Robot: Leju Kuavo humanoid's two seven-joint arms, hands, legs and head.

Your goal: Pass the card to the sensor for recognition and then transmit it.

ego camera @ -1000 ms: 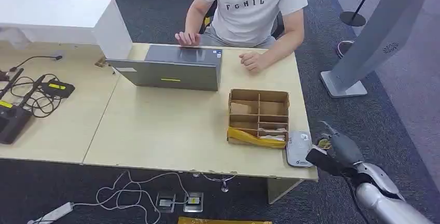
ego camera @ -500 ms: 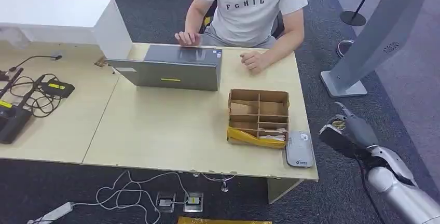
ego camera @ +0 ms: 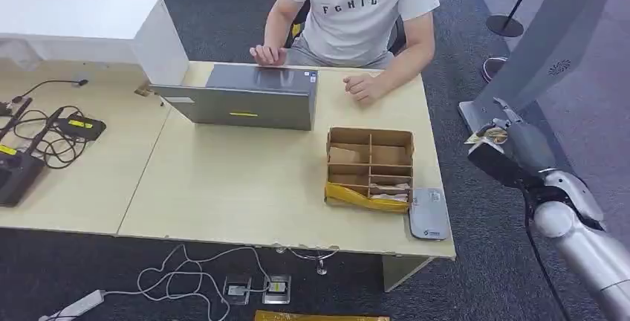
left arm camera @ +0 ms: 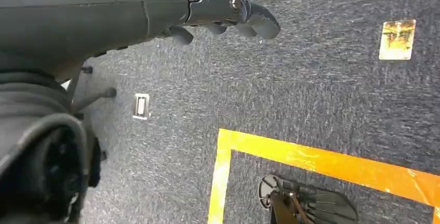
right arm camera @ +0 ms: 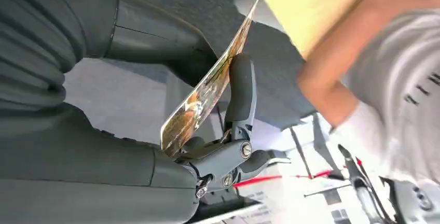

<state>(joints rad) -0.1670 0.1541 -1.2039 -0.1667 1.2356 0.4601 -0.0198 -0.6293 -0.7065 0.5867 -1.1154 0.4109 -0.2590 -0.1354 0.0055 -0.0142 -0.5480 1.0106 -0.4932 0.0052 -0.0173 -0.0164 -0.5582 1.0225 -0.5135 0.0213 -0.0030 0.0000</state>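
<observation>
Right hand (ego camera: 512,146) higher and farther from the table (ego camera: 245,187) than before, one card (right arm camera: 207,86) pinched.

right hand (ego camera: 512,145) holds card (ego camera: 484,137), right of table (ego camera: 238,187) | sensor (ego camera: 429,214) beside cardboard tray (ego camera: 370,167)

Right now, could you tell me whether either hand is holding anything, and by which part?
The right hand holds the card, pinched near one end between thumb and a finger, the rest sticking out free. The left hand holds nothing.
</observation>
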